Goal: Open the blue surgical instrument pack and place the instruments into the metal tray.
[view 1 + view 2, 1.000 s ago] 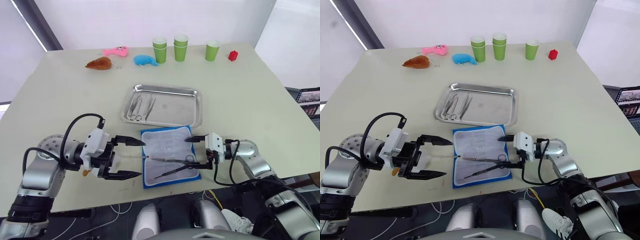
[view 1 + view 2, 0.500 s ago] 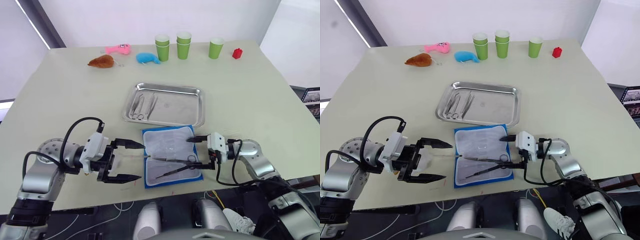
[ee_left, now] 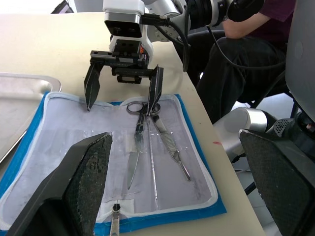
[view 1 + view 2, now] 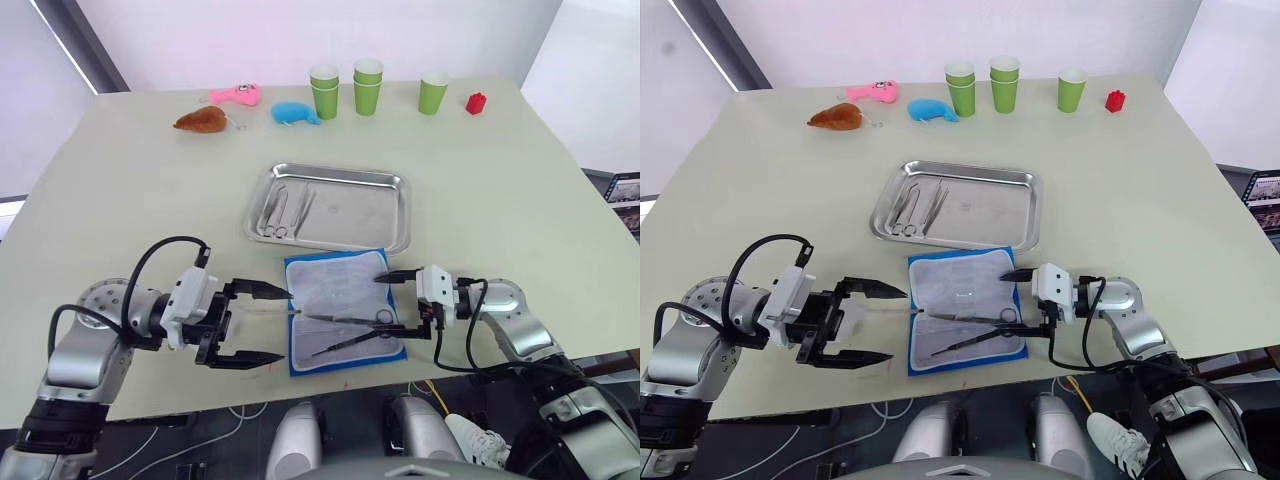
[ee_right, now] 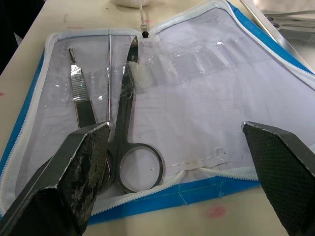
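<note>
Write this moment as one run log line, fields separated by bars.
flat blue fabric instrument pack: open | silvery scissors: in pack | shiny steel tray: holds some instruments | left gripper: open | right gripper: open

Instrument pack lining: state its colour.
Pale grey-white lining with a blue border, clearest in the right wrist view.

Bright, even light falls over my desk (image 4: 520, 200) with only soft, faint shadows, the metal tray (image 4: 392, 215) shows mild glare, and my own claw fingers (image 5: 74, 187) loom dark and blurred up close
</note>
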Controlling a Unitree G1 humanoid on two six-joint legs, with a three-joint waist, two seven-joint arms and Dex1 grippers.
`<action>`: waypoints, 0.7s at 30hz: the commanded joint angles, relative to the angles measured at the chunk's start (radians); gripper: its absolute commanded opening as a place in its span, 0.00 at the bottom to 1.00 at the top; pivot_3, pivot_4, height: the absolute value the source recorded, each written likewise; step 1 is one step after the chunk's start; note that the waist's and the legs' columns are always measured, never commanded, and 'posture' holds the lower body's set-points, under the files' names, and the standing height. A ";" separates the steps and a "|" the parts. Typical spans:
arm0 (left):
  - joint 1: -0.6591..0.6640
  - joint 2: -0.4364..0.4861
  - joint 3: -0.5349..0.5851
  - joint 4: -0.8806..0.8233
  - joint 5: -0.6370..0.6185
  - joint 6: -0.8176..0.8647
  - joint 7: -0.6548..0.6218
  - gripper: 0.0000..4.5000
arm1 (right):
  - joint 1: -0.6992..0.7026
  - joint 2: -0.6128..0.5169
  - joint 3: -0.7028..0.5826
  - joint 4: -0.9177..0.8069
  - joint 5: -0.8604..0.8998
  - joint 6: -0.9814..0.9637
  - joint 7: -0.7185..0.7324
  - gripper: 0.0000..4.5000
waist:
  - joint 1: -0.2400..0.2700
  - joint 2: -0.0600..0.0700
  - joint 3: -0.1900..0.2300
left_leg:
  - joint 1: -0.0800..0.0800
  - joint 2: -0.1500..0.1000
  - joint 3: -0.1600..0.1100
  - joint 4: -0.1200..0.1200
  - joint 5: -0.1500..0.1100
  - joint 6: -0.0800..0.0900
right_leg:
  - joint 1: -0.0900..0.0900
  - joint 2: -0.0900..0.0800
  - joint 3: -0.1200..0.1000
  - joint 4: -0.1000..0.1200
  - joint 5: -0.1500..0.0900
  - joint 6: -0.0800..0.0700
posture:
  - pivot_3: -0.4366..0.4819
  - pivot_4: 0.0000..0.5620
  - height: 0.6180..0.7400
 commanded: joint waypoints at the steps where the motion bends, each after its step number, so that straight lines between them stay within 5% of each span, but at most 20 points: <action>1: 0.003 -0.004 -0.004 -0.032 -0.020 -0.011 -0.030 0.97 | -0.015 -0.008 -0.001 0.034 -0.032 -0.010 0.002 1.00 | 0.000 0.000 0.000 | 0.000 0.000 0.000 0.001 0.000 0.000 | 0.000 0.000 0.000 0.000 0.000 0.000 | 0.48 0.27 1.00; 21: 0.010 -0.007 -0.005 -0.036 -0.035 -0.012 -0.024 0.97 | -0.059 0.000 -0.064 -0.132 0.083 0.086 0.023 1.00 | 0.000 0.003 0.007 | -0.005 0.000 -0.002 0.004 0.000 0.000 | -0.003 0.001 -0.001 0.003 0.002 0.004 | 0.48 0.27 1.00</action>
